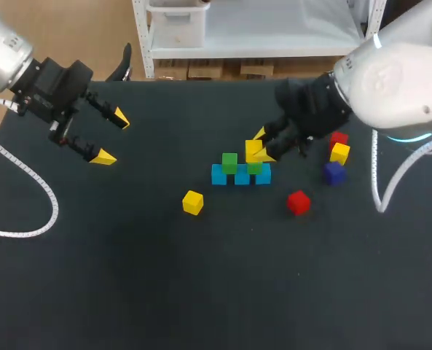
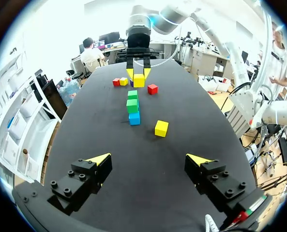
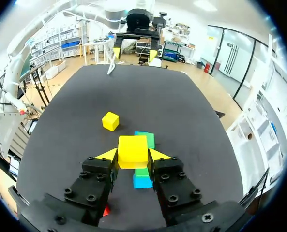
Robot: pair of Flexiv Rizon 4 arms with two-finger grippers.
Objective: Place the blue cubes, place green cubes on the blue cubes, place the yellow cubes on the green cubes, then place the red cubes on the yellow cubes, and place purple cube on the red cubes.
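- The fingers (image 3: 107,154) of the right gripper (image 3: 132,155) are closed narrowly on the held yellow cube (image 3: 132,149), which is gripped from two sides.
- The held yellow cube is positioned directly over one green cube (image 3: 142,171). The two do not touch.
- That green cube is seated on the row of three blue cubes (image 1: 241,177). A second green cube (image 1: 229,162) is seated on the same row, just beside the first.
- A loose yellow cube (image 1: 192,202) is noted on the table (image 1: 128,277), near the row on the left arm's side.
- A single red cube (image 1: 298,202) lies near the row on the right arm's side.
- Beyond it, a second red cube (image 1: 339,138), a further yellow cube (image 1: 339,153) and the purple cube (image 1: 334,173) are grouped closely.
- The left gripper (image 1: 108,137) is held well apart from the cubes, with its fingers spread wide and nothing between them.
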